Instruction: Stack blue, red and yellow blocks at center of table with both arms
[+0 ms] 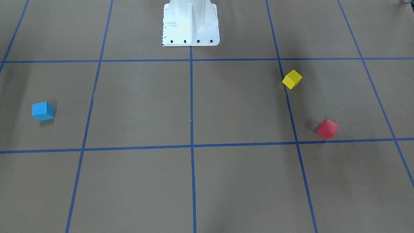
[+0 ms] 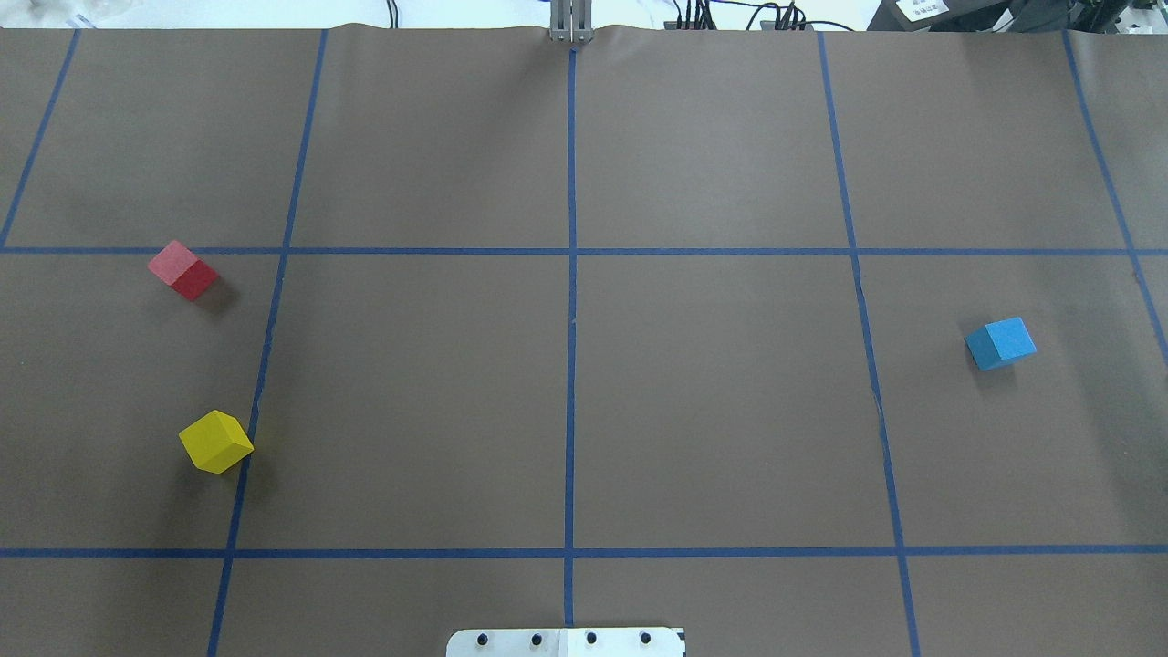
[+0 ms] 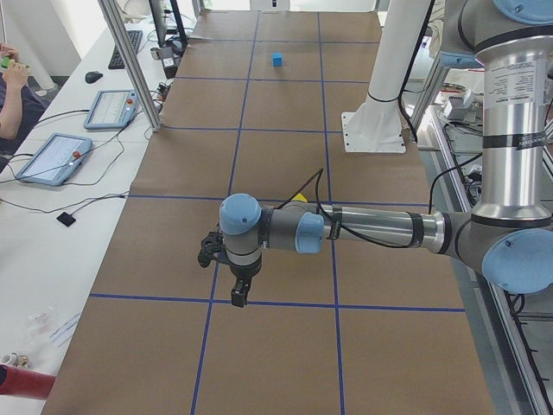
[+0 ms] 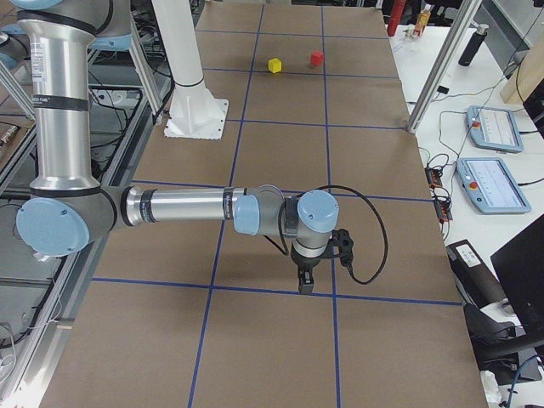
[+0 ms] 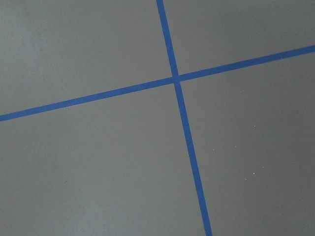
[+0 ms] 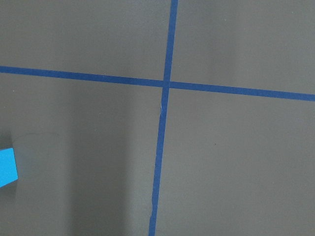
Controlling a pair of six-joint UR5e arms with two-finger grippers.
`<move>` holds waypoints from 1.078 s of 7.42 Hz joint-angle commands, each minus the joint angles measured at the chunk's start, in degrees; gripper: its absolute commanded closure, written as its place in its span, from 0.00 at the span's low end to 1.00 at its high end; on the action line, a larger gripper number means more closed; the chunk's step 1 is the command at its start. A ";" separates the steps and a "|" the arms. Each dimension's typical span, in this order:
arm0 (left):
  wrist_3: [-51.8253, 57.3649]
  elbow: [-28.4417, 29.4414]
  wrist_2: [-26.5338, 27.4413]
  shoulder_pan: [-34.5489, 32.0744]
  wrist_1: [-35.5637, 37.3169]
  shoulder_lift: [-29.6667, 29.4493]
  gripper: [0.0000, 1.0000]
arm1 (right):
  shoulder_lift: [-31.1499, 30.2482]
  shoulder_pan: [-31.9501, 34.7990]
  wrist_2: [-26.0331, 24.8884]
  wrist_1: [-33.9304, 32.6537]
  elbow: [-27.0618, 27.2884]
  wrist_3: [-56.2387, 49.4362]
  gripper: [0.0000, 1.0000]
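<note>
The blue block point(image 2: 1000, 343) sits on the right side of the table, on the left in the front view point(image 1: 43, 111), and at the left edge of the right wrist view point(image 6: 7, 166). The red block point(image 2: 183, 270) and the yellow block point(image 2: 215, 441) sit apart on the left side, on the right in the front view: red point(image 1: 327, 128), yellow point(image 1: 292, 79). My left gripper point(image 3: 238, 294) shows only in the left side view, pointing down above the table. My right gripper point(image 4: 304, 285) shows only in the right side view, pointing down. I cannot tell whether either is open or shut.
Blue tape lines point(image 2: 571, 365) divide the brown table into squares. The white robot base point(image 1: 190, 24) stands at the near middle edge. Tablets point(image 3: 54, 157) and cables lie on a side bench. A person point(image 3: 13, 86) sits beside it.
</note>
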 commanded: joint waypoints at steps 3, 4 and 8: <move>0.00 -0.17 0.00 -0.09 0.00 0.07 0.00 | 0.44 -0.05 0.39 0.00 0.26 -0.15 0.00; 0.00 -0.43 -0.26 -0.09 -0.09 0.07 0.00 | 0.53 -0.05 1.01 0.00 1.74 -0.06 0.00; 0.00 -1.84 -1.05 0.00 -0.26 0.42 0.00 | 9.05 -11.25 1.45 4.78 -0.50 0.91 0.00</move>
